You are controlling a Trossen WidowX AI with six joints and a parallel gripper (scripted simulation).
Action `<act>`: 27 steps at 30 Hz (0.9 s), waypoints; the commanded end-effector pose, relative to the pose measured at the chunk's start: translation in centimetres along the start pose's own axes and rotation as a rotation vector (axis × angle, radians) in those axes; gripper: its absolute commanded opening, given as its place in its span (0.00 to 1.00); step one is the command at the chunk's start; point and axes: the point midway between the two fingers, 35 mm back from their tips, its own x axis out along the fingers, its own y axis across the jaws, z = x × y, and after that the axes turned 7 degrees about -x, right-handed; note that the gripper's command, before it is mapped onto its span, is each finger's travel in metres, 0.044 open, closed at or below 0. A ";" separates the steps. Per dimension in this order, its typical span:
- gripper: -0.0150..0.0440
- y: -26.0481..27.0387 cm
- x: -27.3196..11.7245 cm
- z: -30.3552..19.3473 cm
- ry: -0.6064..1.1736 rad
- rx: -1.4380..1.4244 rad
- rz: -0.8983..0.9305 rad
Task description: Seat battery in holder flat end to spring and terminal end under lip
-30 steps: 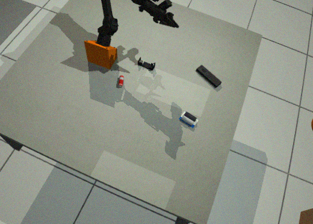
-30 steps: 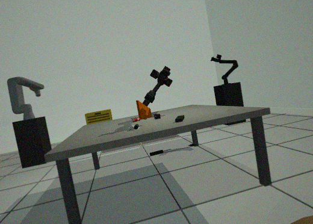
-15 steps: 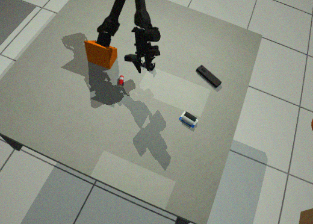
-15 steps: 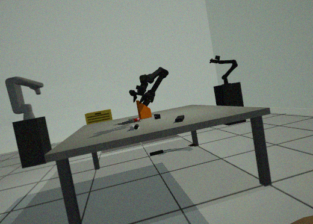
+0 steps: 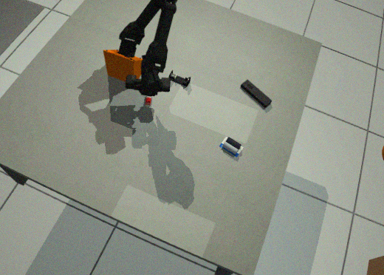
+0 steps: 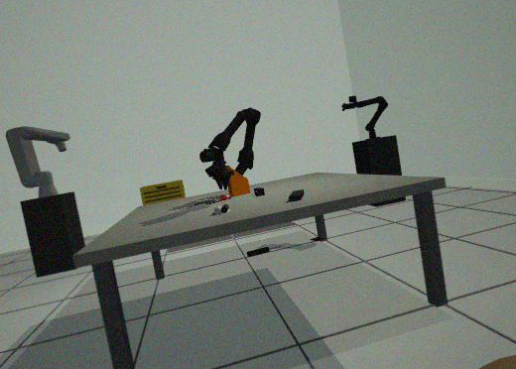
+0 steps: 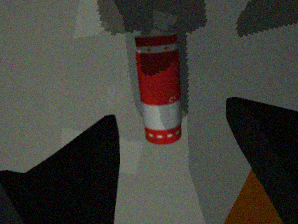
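The battery is red with a silver-white band and lies on its side on the table. The holder is a small black cradle with raised ends, right of the gripper in the top view; it is not in the wrist view. My gripper is open, pointing down above the battery. In the wrist view the fingers stand wide to either side of the battery's near end, with nothing between them touching it. Their exact height above it is hard to tell.
The orange block at the arm's base stands close behind the gripper. A long black block lies beyond the holder. A white and blue object with a dark top lies towards the table's right edge.
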 end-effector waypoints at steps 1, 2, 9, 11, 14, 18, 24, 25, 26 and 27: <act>0.67 -0.1 0.2 0.0 0.029 0.037 0.020; 0.67 -0.1 0.2 0.0 0.029 0.037 0.020; 0.67 -0.1 0.6 0.0 0.029 0.037 0.020; 0.67 -0.1 0.9 0.0 0.029 0.037 0.020; 0.67 0.0 1.4 0.0 0.028 0.037 0.020; 0.67 0.0 2.1 0.0 0.028 0.037 0.020; 0.67 0.0 3.0 0.0 0.029 0.037 0.020; 0.67 0.0 3.2 0.0 0.029 0.037 0.020; 0.67 0.0 3.3 0.0 0.029 0.037 0.020; 0.67 0.0 3.5 0.0 0.029 0.037 0.020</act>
